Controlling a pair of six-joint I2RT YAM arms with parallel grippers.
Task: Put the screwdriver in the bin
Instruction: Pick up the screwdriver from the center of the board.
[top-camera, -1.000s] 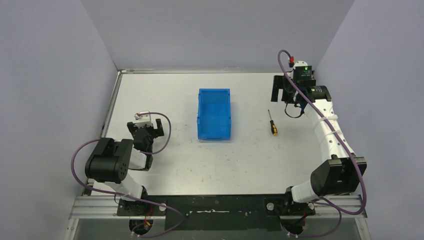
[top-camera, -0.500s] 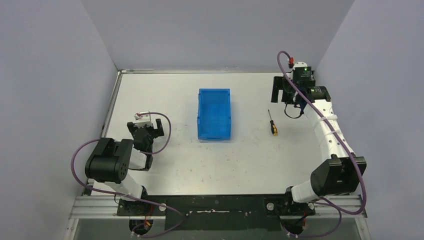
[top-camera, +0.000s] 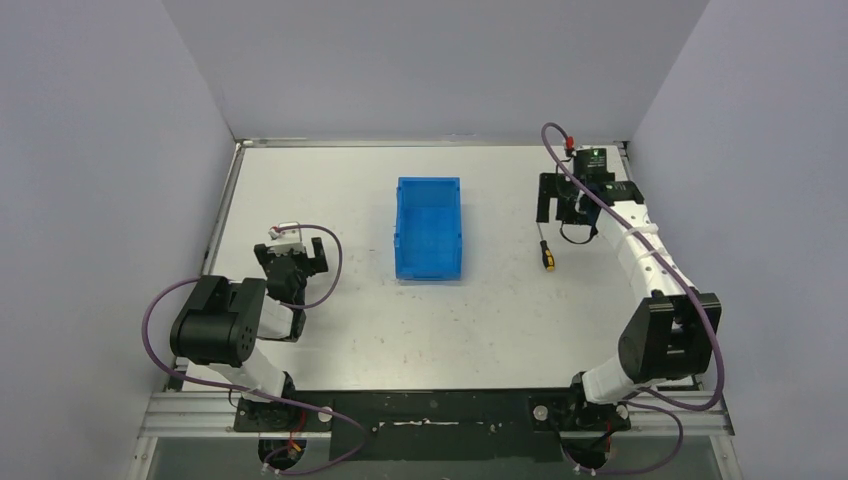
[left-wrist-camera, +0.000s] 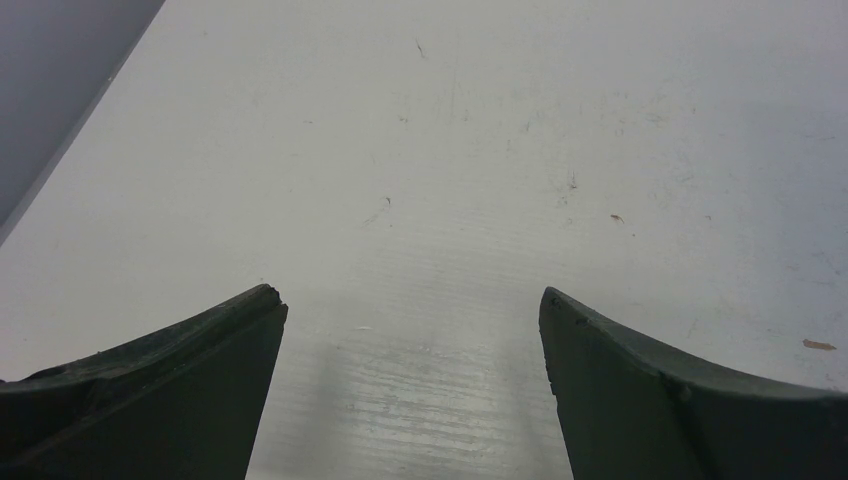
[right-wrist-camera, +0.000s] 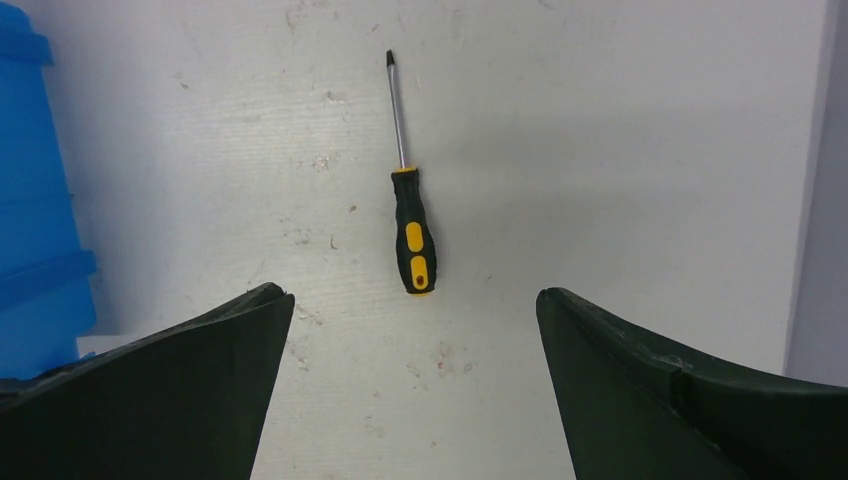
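On the left of the table (top-camera: 350, 330), the left claw (top-camera: 290, 250) sits low near its own arm's base. Its two dark fingers (left-wrist-camera: 180, 380) are spread wide over bare white tabletop and grip nothing.

Near the middle stands the bin (top-camera: 429, 268), a bright blue open box with upright walls. Its long side runs from the near edge toward the back wall. The right wrist camera catches only a blue corner of it (right-wrist-camera: 30, 200) at the left edge of its view.

To the right of the bin, and clearly apart from it, the screwdriver (top-camera: 545, 254) lies flat on the table. Its long axis runs nearly front to back, with the handle toward the arm bases and the tip toward the back wall, leaning slightly left. The right wrist view shows it (right-wrist-camera: 405, 185) with a thin metal shaft, a dark tip and a stubby black handle with orange-yellow patches. Any lettering on the handle is too small to read.

The right claw (top-camera: 558, 212) hangs over the handle end of the screwdriver. Its fingers (right-wrist-camera: 170, 390) are spread wide on either side of the handle's end, and neither touches it.
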